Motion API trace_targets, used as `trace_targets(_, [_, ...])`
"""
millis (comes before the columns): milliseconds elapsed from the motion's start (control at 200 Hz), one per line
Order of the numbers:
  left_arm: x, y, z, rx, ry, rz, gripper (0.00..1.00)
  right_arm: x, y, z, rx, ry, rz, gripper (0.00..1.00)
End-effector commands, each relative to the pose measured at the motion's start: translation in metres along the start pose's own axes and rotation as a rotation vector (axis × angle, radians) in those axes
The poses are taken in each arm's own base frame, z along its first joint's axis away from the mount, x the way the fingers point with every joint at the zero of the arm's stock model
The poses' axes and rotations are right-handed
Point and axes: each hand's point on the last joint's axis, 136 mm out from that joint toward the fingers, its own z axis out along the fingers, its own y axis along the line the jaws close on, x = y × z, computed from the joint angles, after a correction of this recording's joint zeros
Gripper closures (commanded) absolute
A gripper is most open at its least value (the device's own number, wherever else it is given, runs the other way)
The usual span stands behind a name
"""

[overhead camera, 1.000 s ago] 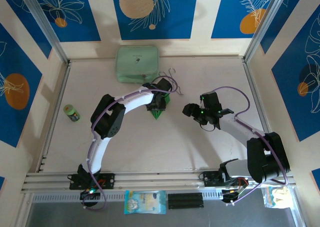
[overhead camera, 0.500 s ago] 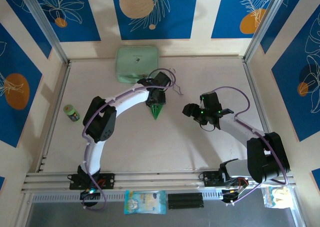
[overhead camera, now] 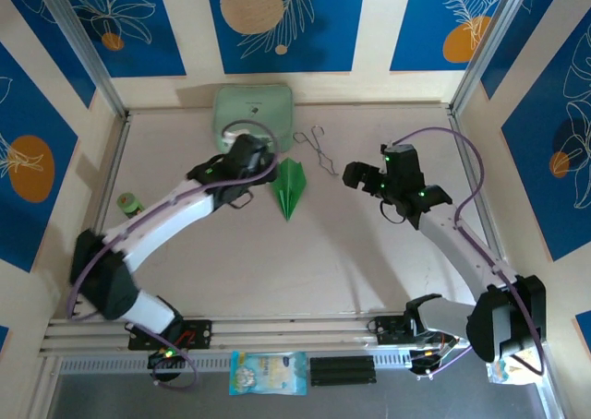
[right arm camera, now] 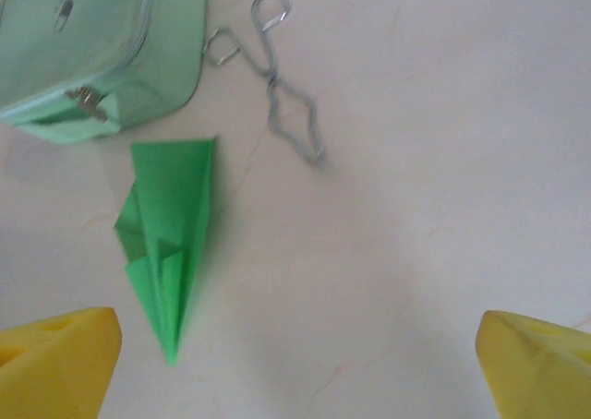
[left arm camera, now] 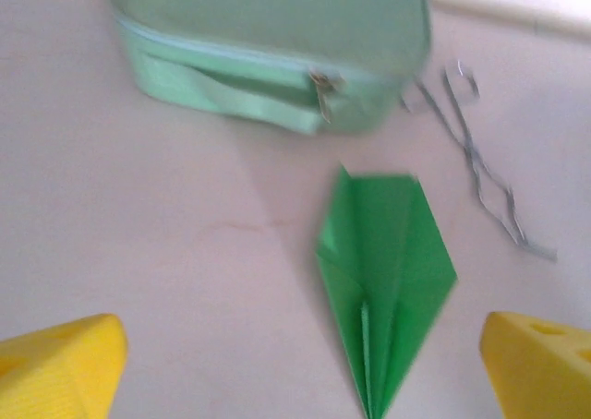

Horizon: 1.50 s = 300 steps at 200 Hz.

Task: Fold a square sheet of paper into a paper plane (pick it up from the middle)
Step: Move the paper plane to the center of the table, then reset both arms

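The square sheet of paper lies folded as a bright green paper plane (overhead camera: 291, 186) flat on the table, point toward the near edge, free of both grippers. In the left wrist view the paper plane (left arm camera: 388, 281) sits just ahead of my open left gripper (left arm camera: 300, 373), whose yellow fingertips (left arm camera: 57, 368) stand wide apart. My left gripper (overhead camera: 247, 165) hovers just left of the plane. The open right gripper (overhead camera: 358, 175) hangs to the plane's right; in its wrist view the paper plane (right arm camera: 171, 244) lies at the left, and nothing is between the jaws of that gripper (right arm camera: 295, 368).
A pale mint case (overhead camera: 253, 114) sits at the back, just behind the plane. Thin wire tongs (overhead camera: 319, 151) lie right of the case. A small green can (overhead camera: 132, 207) stands at the left edge. A blue packet (overhead camera: 268, 373) lies below the front rail.
My left gripper opened, let go of the plane and drew back to the left. The right gripper opened wider and moved toward the back. The plane now lies free.
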Motion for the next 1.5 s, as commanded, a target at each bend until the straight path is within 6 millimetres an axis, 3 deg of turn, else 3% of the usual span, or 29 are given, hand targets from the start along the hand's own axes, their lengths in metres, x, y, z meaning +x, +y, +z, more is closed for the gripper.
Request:
trace_targets(0, [-0.019, 0.054, -0.009, -0.142, -0.201, 0.026, 0.01, -0.019, -0.036, -0.012, 0.204, -0.097, -0.096, 0.01])
trace_targets(135, [-0.009, 0.125, -0.019, -0.297, -0.329, 0.034, 0.01, -0.032, -0.068, -0.021, 0.345, -0.215, -0.109, 0.01])
trace_targets(275, [0.015, 0.191, -0.020, -0.446, -0.364, 0.049, 0.01, -0.024, -0.100, -0.009, 0.407, -0.307, -0.136, 0.01])
trace_targets(385, [0.029, 0.215, -0.013, -0.484, -0.336, 0.135, 0.01, -0.010, -0.127, 0.007, 0.449, -0.296, -0.114, 0.01])
trace_targets(485, [0.041, 0.227, 0.002, -0.492, -0.295, 0.217, 0.01, 0.000, -0.134, 0.024, 0.429, -0.304, -0.162, 0.01])
trace_targets(640, [0.055, 0.229, 0.032, -0.377, -0.265, 0.254, 0.01, 0.004, -0.118, 0.046, 0.306, -0.363, -0.288, 0.01])
trace_targets(800, [0.049, 0.204, 0.045, -0.180, -0.332, 0.290, 0.01, 0.000, -0.096, 0.056, 0.172, -0.403, -0.385, 0.01])
trace_targets(1071, [0.038, 0.172, 0.059, 0.059, -0.435, 0.298, 0.01, -0.002, -0.099, 0.069, 0.066, -0.400, -0.340, 0.01])
trace_targets(1321, [0.052, 0.173, 0.084, 0.081, -0.399, 0.304, 0.01, 0.004, -0.103, 0.082, 0.039, -0.375, -0.330, 0.01])
trace_targets(1496, [0.049, 0.183, 0.099, 0.007, -0.317, 0.281, 0.01, 0.005, -0.104, 0.087, 0.036, -0.361, -0.327, 0.01])
